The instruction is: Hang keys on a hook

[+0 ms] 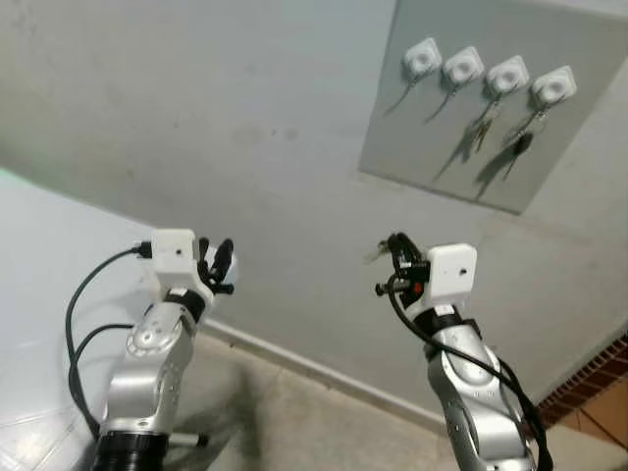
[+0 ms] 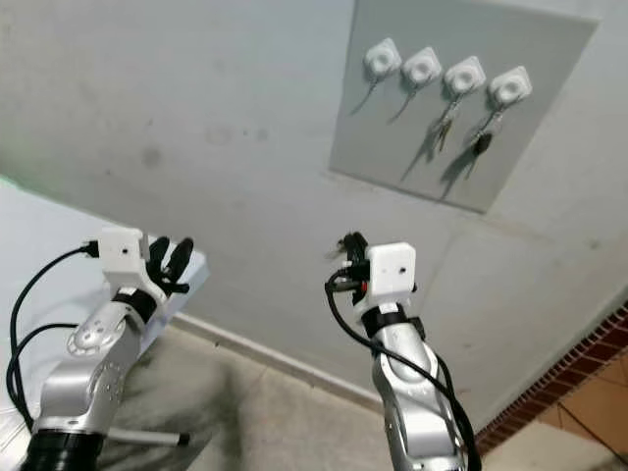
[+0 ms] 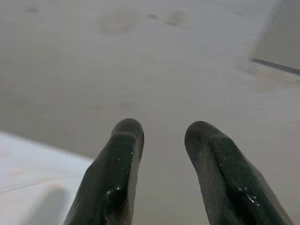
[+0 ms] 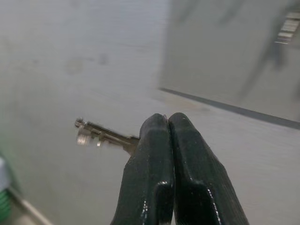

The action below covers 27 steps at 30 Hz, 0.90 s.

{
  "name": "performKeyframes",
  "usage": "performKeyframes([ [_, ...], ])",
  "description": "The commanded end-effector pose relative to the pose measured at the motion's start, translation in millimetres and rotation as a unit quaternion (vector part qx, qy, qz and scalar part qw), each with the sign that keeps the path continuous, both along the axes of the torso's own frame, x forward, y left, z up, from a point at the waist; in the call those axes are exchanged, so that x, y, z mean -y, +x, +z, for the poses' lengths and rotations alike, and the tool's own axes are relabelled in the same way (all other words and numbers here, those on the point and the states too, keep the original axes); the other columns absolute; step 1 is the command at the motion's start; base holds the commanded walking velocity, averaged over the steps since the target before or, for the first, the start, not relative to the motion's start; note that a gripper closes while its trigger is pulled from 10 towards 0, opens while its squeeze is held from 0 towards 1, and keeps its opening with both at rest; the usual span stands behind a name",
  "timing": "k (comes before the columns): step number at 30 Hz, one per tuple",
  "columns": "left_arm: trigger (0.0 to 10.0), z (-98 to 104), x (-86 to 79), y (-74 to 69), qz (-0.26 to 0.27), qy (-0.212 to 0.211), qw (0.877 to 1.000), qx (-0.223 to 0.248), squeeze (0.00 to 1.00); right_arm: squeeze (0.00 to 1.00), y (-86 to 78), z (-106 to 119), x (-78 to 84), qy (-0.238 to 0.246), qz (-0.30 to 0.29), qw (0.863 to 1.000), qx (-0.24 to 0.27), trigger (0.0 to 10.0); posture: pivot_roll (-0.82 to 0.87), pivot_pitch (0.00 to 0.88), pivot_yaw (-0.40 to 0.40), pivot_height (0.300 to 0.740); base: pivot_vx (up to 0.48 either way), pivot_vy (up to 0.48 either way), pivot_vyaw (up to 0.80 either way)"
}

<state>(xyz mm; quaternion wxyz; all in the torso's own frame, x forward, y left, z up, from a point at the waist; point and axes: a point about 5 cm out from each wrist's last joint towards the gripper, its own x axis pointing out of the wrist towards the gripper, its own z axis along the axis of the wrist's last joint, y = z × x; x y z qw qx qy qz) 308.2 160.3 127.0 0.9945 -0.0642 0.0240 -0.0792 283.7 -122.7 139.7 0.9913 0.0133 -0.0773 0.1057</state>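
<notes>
Right gripper (image 4: 166, 124) pinching key (image 4: 101, 134), hanging not done yet.
Key is sticking out sideways from the closed fingers, well below hook board (image 1: 432, 147); two hooks (image 1: 423, 59) are looking free, left gripper (image 3: 161, 136) is idling, fingers apart, empty.

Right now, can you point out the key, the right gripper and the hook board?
key (image 4: 101, 135): right wrist view, on its shaft.
right gripper (image 4: 168, 123): right wrist view, between its shut fingertips.
hook board (image 1: 422, 147): left eye view, on its bare lower part.
</notes>
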Motion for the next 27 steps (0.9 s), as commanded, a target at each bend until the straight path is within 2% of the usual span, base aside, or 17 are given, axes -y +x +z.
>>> performKeyframes([
  [1, 10.0, 4.1, 9.9, 1.3, -0.015, 0.003, 1.0, 0.005, 0.0, 0.0, -0.1, 4.6, 10.9, -0.002, -0.016, 1.0, 0.009, 10.0, 0.13, 0.0, -0.042, 0.74, 0.337, 0.0, 0.0],
  [25, 10.0, 6.3, 10.5, 1.9, -0.019, 0.001, 1.0, 0.011, 0.0, 0.0, -0.8, 2.9, 9.2, 0.0, -0.014, 1.0, 0.004, 10.0, 0.14, 0.0, -0.04, 0.74, 0.349, 0.0, 0.0],
  [27, 10.0, 6.8, 10.9, 1.6, -0.017, 0.001, 1.0, 0.013, 0.0, 0.0, -0.9, 2.6, 9.2, 0.0, -0.014, 1.0, 0.004, 10.0, 0.14, 0.0, -0.04, 0.74, 0.0, 0.0, 0.0],
])
